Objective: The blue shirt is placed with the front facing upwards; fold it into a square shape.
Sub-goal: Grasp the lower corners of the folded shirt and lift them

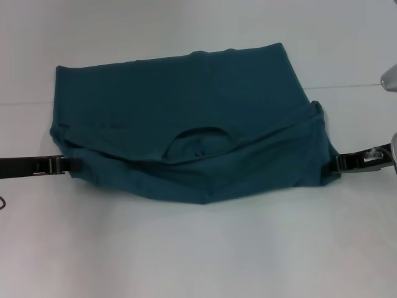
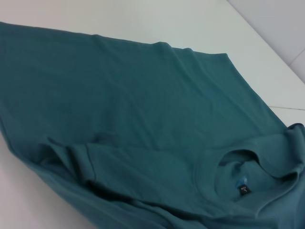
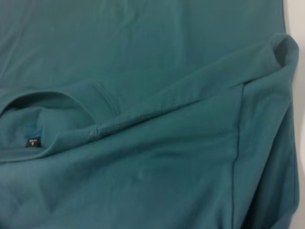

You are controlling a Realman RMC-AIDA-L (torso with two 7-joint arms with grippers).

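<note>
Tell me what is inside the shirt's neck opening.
Inside the neck opening of the blue shirt only the inner back fabric and a small dark label show. Anything lower is covered by folded cloth.

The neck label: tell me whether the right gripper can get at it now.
Probably yes. The neck label lies exposed inside the open collar of the blue shirt, nothing covering it; the right gripper sits at the shirt's edge and would have to move in across the fabric.
</note>
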